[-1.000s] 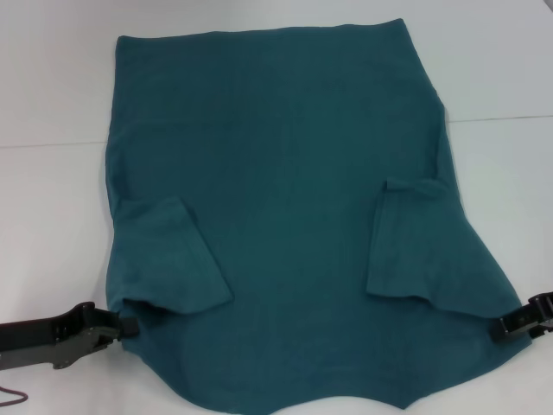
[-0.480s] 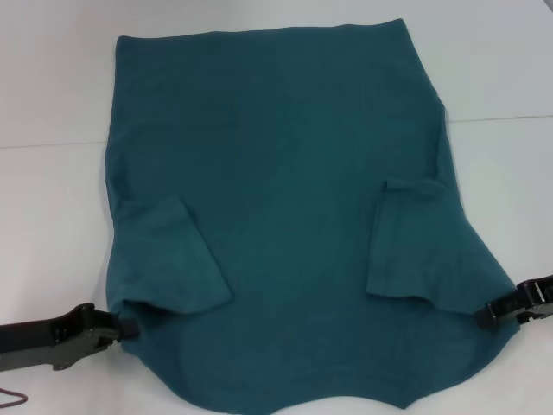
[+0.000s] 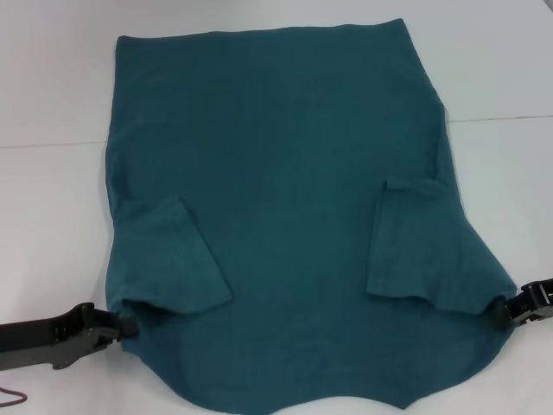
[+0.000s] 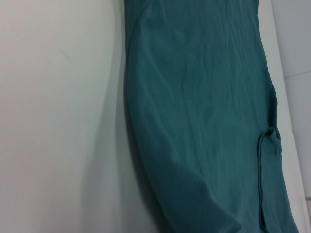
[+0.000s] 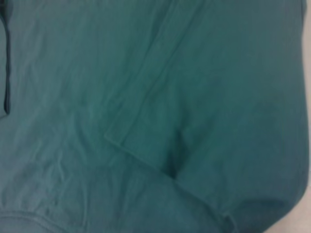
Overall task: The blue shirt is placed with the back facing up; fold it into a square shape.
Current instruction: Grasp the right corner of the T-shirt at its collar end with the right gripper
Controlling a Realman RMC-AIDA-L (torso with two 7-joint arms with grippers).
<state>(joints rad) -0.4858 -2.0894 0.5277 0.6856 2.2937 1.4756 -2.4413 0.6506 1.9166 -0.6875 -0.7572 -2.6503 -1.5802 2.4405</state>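
The blue shirt lies flat on the white table, plain side up, filling most of the head view. Both sleeves are folded inward: one sleeve on the left, the other sleeve on the right. My left gripper rests at the shirt's near left edge, just below the folded sleeve. At the near right edge, my right gripper touches the cloth. The left wrist view shows the blue shirt beside bare table. The blue shirt and a sleeve hem fill most of the right wrist view.
White table surface surrounds the shirt on the left, right and far sides. A thin seam line crosses the table at the right. A small dark cord lies at the near left corner.
My right gripper moved inward and up toward the shirt's right edge, then drew slightly back outward. The left gripper and the shirt have stayed put.
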